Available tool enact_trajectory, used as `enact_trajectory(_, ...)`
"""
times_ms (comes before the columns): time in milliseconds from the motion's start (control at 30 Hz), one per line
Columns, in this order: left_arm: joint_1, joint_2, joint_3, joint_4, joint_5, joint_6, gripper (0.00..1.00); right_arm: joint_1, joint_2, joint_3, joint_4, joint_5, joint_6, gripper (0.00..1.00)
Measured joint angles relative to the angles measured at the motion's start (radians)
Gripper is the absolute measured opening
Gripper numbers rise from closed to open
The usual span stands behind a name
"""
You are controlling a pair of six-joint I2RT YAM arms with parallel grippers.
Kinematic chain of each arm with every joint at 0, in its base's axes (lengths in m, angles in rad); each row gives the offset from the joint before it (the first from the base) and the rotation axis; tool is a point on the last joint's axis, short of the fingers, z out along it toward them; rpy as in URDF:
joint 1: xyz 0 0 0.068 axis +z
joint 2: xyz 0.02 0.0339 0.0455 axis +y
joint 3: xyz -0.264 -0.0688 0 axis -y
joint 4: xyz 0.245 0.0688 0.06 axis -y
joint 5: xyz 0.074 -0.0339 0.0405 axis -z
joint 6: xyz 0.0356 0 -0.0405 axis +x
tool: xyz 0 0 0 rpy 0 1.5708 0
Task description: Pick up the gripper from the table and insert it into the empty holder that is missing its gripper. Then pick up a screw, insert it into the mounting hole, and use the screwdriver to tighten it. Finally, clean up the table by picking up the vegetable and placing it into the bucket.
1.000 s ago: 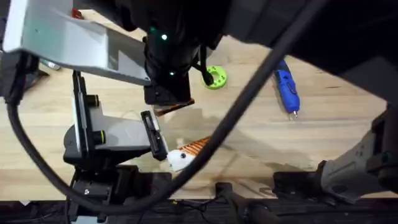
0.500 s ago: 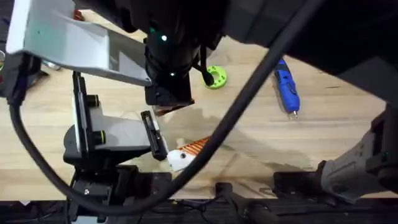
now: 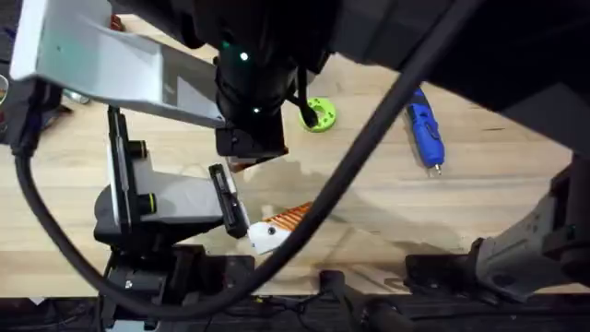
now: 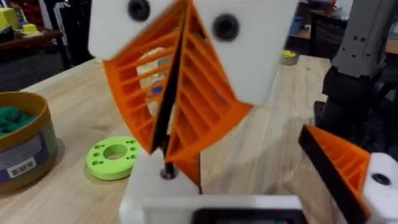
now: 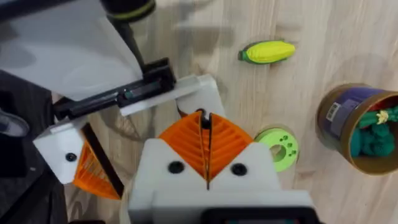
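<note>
Right gripper [image 5: 206,163]: white finger mounts, orange ribbed triangular pads, black screws. Arms: black joints, grey links, black cable [image 3: 369,138], green light.

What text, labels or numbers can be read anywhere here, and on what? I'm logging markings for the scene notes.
No text can be read.
Label on the bucket: a pale sticker with a barcode-like mark, too blurred to read.
The same label from the right wrist view: too small to read.
Nothing legible on the screwdriver.
</note>
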Motion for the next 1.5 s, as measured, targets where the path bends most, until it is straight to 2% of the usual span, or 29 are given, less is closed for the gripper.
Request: enact_trajectory(1500, 0.000, 0.000, 0.000, 0.000, 0.000, 0.000, 0.986, 0.000, 0.000, -0.014, 0.018, 0.000, 0.000, 0.006)
